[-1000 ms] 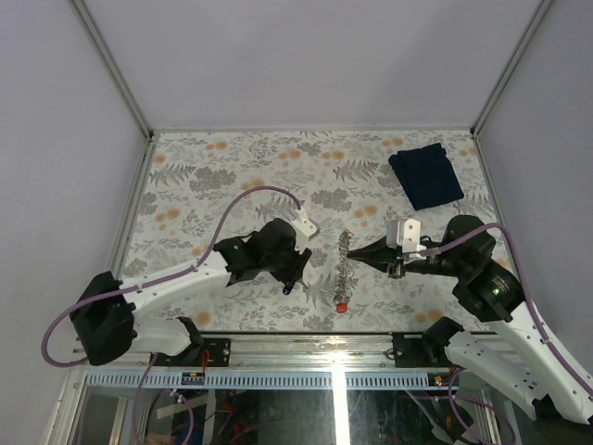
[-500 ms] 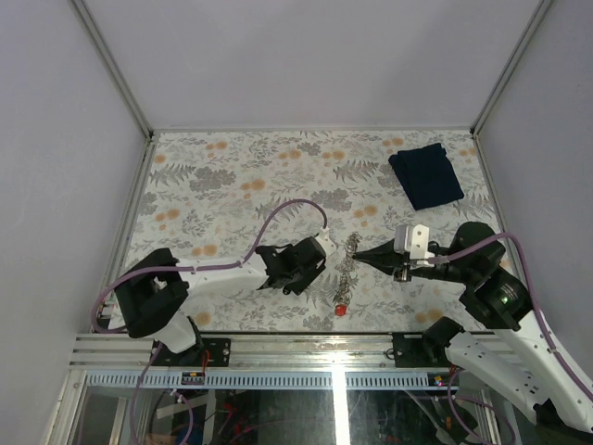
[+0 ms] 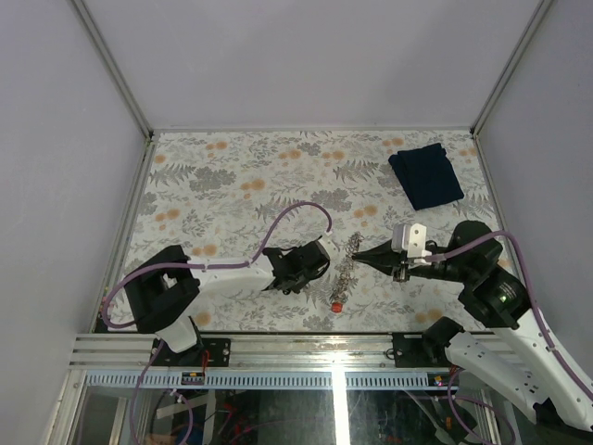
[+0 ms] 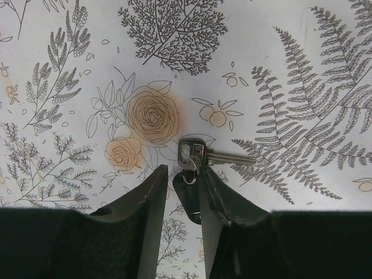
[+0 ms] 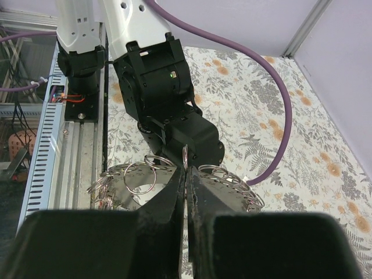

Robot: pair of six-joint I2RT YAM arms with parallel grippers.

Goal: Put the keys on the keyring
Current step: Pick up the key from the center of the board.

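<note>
Over the last second the left gripper (image 4: 183, 173) has been coming down low over the table (image 3: 232, 176) near the centre. It is now sitting just beside the keyring (image 3: 346, 267), and its jaws have been narrowing on the way. They are now standing narrow around the black head of one of the keys (image 4: 197, 156). Whether the pads are already pinching it cannot be told, since a sliver of tablecloth seems to be showing on one side. The right gripper (image 5: 186, 170) is staying fully closed on one ring of the keyring, keeping the chain's far end slightly bunched. Judged from this, the pick-up of the keys is beginning and threading is not yet under way. The keys are lying flat on the floral surface directly under the left gripper, with a silvery blade pointing rightward in the wrist view and a small split ring at the heads. The keyring is showing as a strand of linked silvery rings running toward the near edge and ending at a red tag (image 3: 339, 303).
</note>
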